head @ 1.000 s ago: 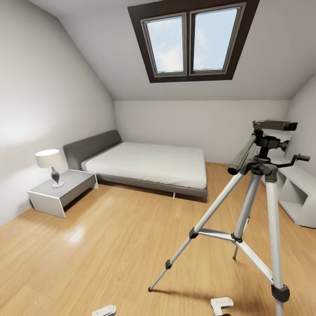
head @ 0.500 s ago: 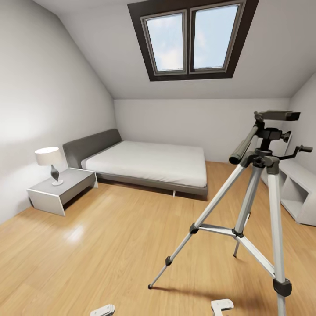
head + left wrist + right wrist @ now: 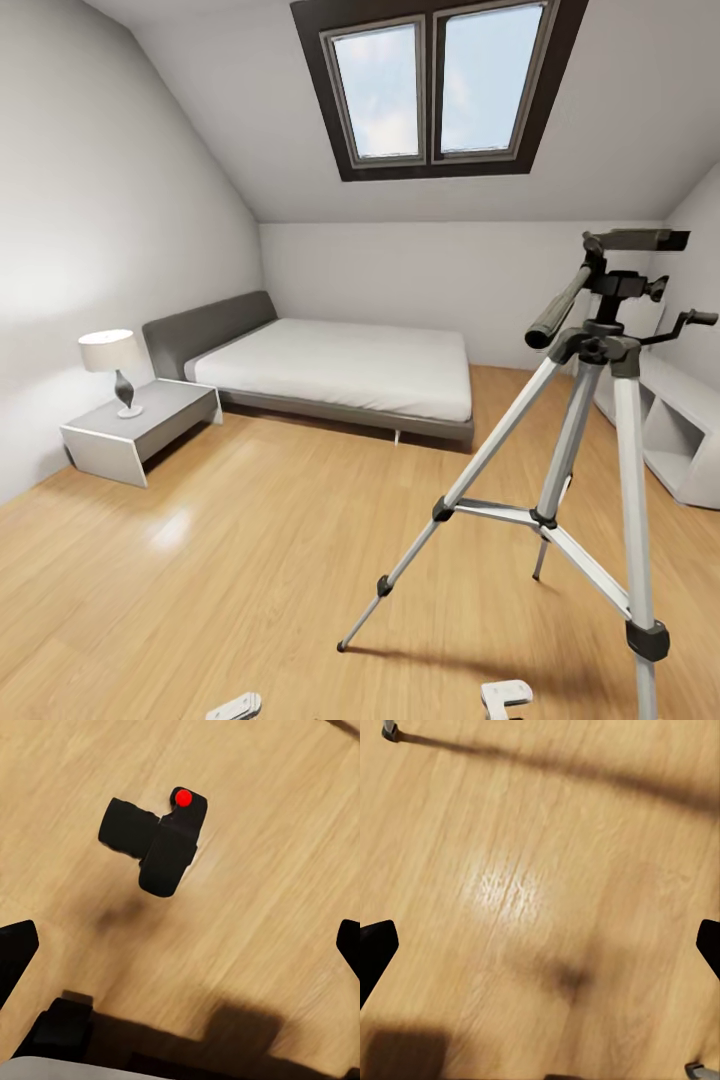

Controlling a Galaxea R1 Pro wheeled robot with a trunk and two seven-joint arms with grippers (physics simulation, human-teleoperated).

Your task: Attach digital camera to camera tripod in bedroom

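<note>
black digital camera (image 3: 160,842) on wood floor (image 3: 277,870)

Light wood floor (image 3: 585,832) runs across the frame, with a bright glare patch left of centre and a long dark shadow band slanting across the upper part. The right end effector (image 3: 540,945) has its two dark fingertips (image 3: 375,952) at the left and right edges, spread wide with bare floor between them. A black tripod foot (image 3: 390,730) sits in the upper left corner and another grey-tipped foot (image 3: 699,1069) in the lower right corner.
</note>
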